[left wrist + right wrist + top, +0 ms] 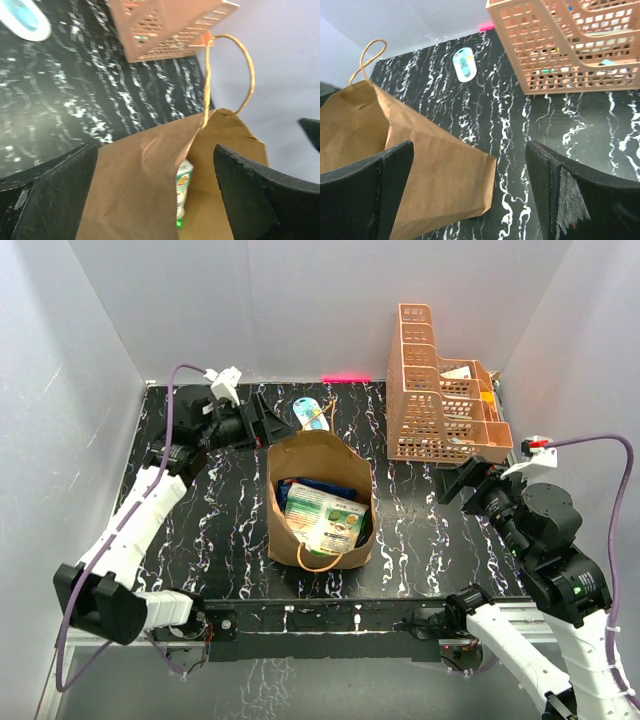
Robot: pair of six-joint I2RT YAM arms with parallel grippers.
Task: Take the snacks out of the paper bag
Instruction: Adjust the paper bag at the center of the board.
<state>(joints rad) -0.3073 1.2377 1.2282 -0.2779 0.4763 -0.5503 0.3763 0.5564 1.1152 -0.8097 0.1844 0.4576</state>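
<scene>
Top external view shows the snacks [325, 515] inside the paper bag [300, 455] on the worktop [220, 500], my left claw [263, 426] and right claw [452, 487] both spread, and I judge the glossy packets light, slippery, best pinched at a sealed edge.

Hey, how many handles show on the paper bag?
2. The far handle rises from the far rim of the paper bag, beside the blue-white oval object; the near handle loops off the rim nearest the arm bases.

Blue packets [299, 486] lie mostly buried under a green-and-white packet [325, 515] inside the paper bag [320, 452]; items [458, 373] in the far-right-corner basket [420, 432], possibly wrappers, are too small to identify.
</scene>
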